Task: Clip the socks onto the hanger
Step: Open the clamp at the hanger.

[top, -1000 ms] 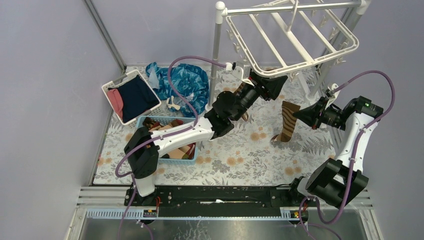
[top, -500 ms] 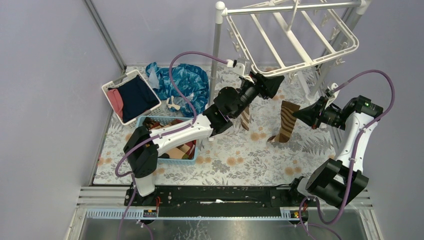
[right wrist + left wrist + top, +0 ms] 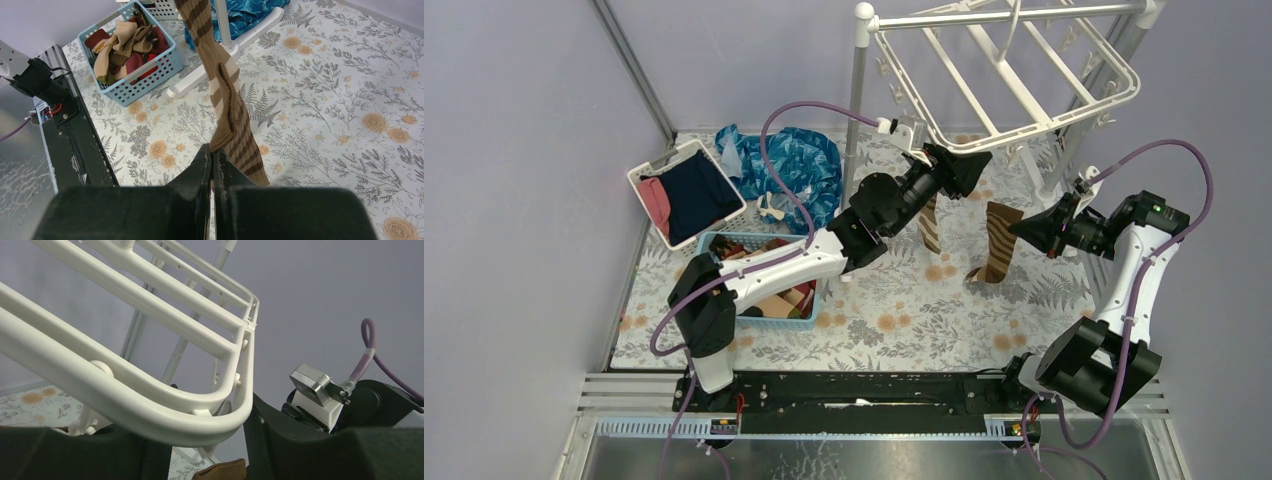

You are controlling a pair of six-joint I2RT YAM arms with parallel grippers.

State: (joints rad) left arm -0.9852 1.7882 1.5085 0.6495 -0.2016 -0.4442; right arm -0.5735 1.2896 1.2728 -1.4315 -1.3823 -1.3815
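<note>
We have the right gripper [image 3: 212, 160] pinched shut on the striped sock [image 3: 235, 125], long axis upright, just below the near rim of the hanger [image 3: 1024, 128]; the left gripper [image 3: 964, 170] sits nearer that rim, jaws apart, grip unclear.

Looking for writing, and nothing legible turns up. The hanger [image 3: 1024, 129] is plain white plastic, the blue basket [image 3: 779, 322] below and to its left carries no readable label, and the surface shows only a flower print.
</note>
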